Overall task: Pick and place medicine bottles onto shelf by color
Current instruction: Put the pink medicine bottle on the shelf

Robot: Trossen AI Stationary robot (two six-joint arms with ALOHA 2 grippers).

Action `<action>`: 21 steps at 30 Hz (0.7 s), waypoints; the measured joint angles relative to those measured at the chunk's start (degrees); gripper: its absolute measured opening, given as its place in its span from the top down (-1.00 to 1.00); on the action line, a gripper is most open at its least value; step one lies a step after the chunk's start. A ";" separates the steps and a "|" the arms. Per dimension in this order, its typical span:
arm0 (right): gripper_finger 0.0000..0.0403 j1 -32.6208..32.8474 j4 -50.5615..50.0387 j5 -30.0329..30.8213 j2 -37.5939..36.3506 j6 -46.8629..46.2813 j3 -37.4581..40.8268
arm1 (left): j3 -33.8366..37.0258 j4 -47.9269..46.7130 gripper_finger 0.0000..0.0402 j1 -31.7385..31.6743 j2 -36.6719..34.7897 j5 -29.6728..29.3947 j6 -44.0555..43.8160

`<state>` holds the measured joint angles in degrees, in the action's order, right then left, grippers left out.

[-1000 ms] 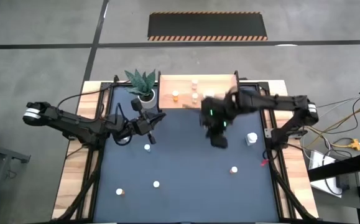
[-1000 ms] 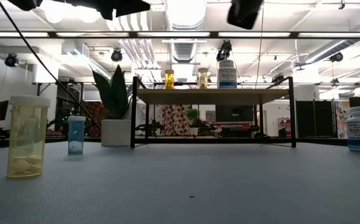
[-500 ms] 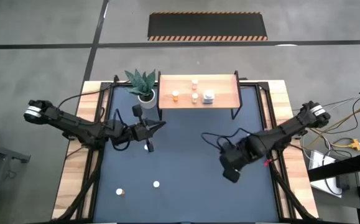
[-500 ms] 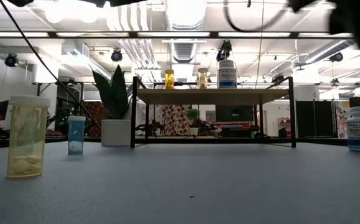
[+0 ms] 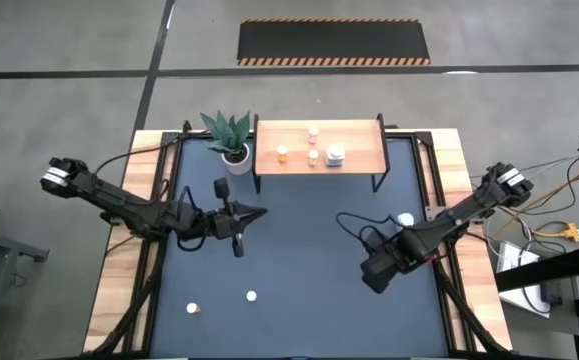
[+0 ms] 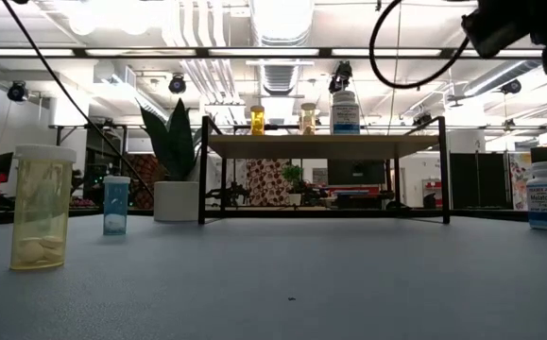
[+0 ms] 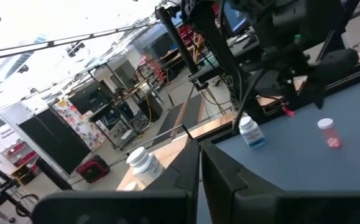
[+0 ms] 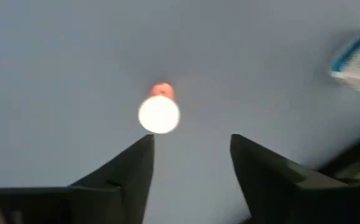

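The light-wood shelf (image 5: 359,147) stands at the table's far edge. Two orange bottles (image 5: 282,153), a pale one (image 5: 313,130) and a larger white bottle (image 5: 336,155) stand on it. My right gripper (image 8: 192,146) hovers open over the table's right half, pointing down. A pink-red bottle with a white cap (image 8: 159,113) stands on the table just beyond its fingertips. In the high view this gripper (image 5: 374,271) hides that bottle. My left gripper (image 5: 237,238) is shut left of centre, with nothing between its fingers (image 7: 199,169).
A white bottle (image 5: 406,220) stands at the right, close to my right arm. Near the front left stand an orange bottle (image 5: 196,309) and a white-capped one (image 5: 251,296). A potted plant (image 5: 231,140) sits left of the shelf.
My right gripper has swung from just in front of the shelf toward the table's near right, ending over the spot where the pink-red bottle stood. My left gripper has moved a little toward the near edge and now covers a white-capped bottle there.
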<state>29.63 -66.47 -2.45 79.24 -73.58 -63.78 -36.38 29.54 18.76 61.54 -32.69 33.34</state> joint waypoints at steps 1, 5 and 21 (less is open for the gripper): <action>-0.10 0.00 1.71 -0.15 0.00 -0.44 0.64 | 0.00 0.00 1.00 0.00 0.00 -0.01 0.00; -0.24 0.00 6.76 -0.16 0.01 -2.14 3.28 | 0.00 0.01 1.00 0.00 -0.03 -0.04 0.02; -0.10 0.00 12.96 -0.53 2.34 -3.50 7.76 | 0.00 -0.03 1.00 0.00 -0.07 -0.22 0.04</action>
<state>29.63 -53.50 -2.98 81.58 -77.08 -56.01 -36.38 29.51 18.76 61.47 -32.91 33.39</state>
